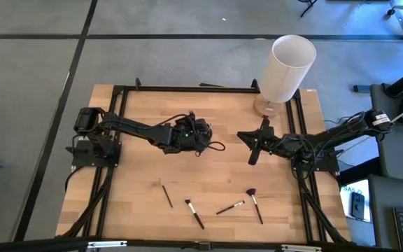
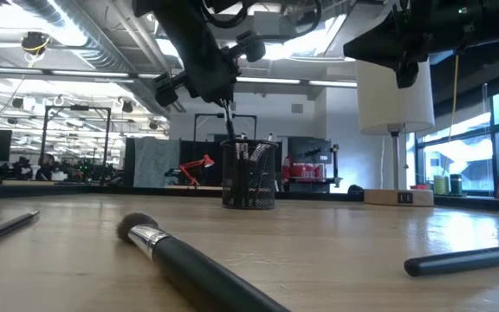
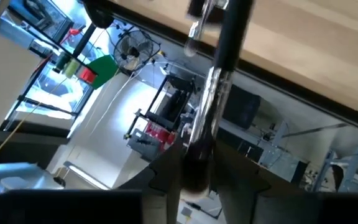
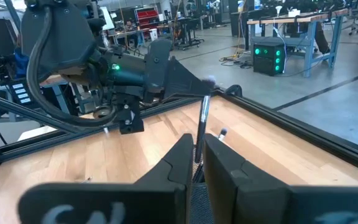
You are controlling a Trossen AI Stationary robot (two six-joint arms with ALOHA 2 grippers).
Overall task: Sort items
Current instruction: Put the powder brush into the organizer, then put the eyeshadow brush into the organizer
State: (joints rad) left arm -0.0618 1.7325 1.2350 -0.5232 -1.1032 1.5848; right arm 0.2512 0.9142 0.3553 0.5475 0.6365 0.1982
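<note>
A pale wooden table top (image 1: 208, 161), framed by black rails, stands on a grey floor crossed by dark lines. In the low view the room beyond is a wide workshop with ceiling ducts, strip lights, desks and windows on the right. At the far right edge of the table stands a tall white cylinder (image 1: 287, 66) on a wooden base. Four makeup brushes lie loose along the near edge: a thin brush (image 1: 166, 194) on the left, a black-handled brush (image 1: 194, 213), a slanted brush (image 1: 230, 207), and a fan-headed brush (image 1: 255, 204) on the right. The middle of the table is bare wood, with free space between the arms and the near row of brushes. The left gripper (image 2: 225, 100) hangs over a small black mesh cup (image 2: 249, 174) near the table's centre; its fingers are partly apart around an upright brush (image 3: 215, 93), and it cannot be told whether they are gripping it. More brushes stand in the cup. The right gripper (image 1: 255, 145) hovers just right of centre, its fingers pressed nearly together with nothing between them.
</note>
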